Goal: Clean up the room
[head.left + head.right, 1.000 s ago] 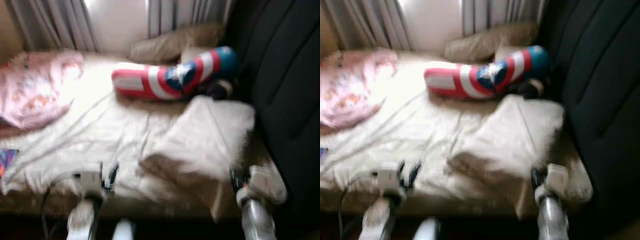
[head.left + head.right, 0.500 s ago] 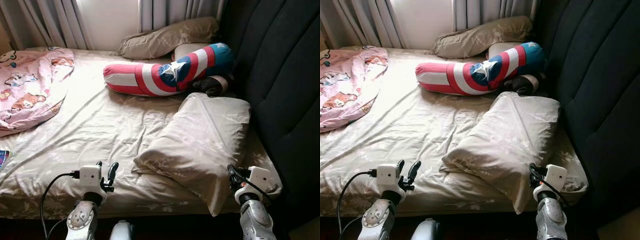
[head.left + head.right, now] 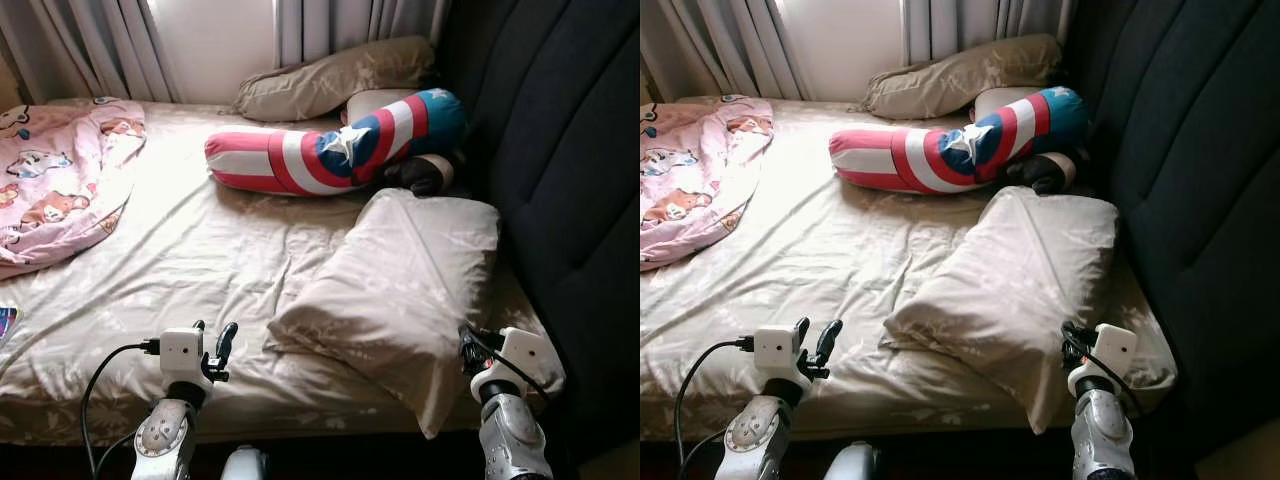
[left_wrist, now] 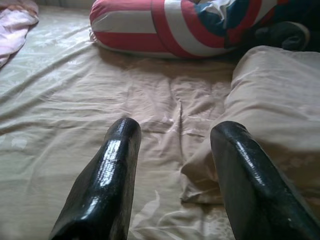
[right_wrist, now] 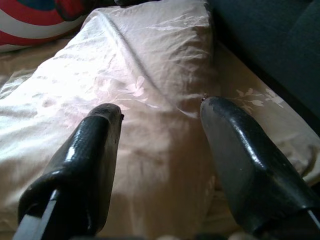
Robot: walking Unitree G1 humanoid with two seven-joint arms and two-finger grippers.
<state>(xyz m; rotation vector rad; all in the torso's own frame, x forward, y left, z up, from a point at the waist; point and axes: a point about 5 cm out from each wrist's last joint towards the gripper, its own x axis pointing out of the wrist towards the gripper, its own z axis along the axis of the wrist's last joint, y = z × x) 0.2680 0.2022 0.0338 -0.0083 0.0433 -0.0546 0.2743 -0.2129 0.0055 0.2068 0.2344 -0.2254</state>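
View's gone sharp and steady at the bed (image 3: pixel 150 260), left gripper (image 4: pixel 172 150) and right gripper (image 5: pixel 160 130) both spread, empty, facing the beige pillow (image 3: pixel 400 290) — pickup looks next.

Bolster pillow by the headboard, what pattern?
Red and white stripes with a blue section and white star; the bolster pillow shows best in the left eye view.

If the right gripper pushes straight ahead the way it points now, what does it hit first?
Most likely the beige pillow: the open right gripper points along its top, low over it. Depth is unclear, so contact might come late.
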